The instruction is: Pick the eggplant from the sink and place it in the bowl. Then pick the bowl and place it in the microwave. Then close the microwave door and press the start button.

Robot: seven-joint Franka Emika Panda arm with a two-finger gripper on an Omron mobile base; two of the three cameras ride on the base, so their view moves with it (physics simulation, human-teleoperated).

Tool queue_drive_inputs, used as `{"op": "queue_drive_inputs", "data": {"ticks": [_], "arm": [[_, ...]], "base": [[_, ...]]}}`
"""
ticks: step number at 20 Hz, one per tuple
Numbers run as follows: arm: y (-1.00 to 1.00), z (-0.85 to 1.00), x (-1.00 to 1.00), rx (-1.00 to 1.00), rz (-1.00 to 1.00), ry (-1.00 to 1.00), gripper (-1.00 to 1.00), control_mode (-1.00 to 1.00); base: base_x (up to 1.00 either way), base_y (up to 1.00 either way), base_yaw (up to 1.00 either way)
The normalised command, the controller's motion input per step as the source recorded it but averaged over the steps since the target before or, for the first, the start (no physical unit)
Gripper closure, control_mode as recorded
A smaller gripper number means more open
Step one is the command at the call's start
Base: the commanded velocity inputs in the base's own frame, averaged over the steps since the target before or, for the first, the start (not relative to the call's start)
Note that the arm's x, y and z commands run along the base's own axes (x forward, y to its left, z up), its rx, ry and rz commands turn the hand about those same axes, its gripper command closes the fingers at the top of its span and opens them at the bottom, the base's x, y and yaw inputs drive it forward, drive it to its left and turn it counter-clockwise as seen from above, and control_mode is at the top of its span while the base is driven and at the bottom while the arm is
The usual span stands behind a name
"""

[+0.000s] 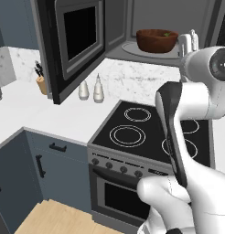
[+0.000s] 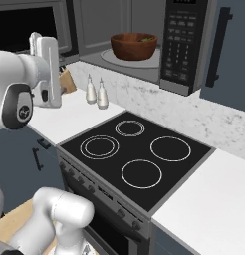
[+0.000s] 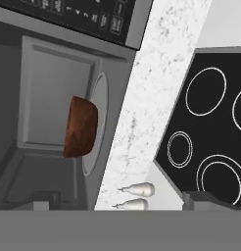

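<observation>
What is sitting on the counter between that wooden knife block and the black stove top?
Two small white shaker bottles stand side by side on the white counter, between the wooden knife block and the black stove top, as the left base view shows.

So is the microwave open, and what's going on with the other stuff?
Microwave door: swung wide open.
Microwave: cavity open, bowl inside.
Bowl: upright on the turntable, something green showing inside.
Gripper: open, empty, out in front of the microwave.
Shakers: two, upright on the counter.
Stove: nothing on the burners.
</observation>
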Motion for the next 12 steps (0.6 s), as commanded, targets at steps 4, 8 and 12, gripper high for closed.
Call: {"op": "queue_drive_inputs", "data": {"ticks": [4, 8, 12], "arm": [[0.52, 0.0, -0.71, 0.02, 0.0, 0.0, -1.0, -1.0], [0.58, 0.0, -0.67, 0.06, -0.01, -0.04, -1.0, -1.0], [0.59, 0.0, -0.64, 0.08, -0.03, -0.08, -1.0, -1.0]], "base": [[0.0, 0.0, 0.0], [0.0, 0.0, 0.0], [0.0, 0.0, 0.0]]}}
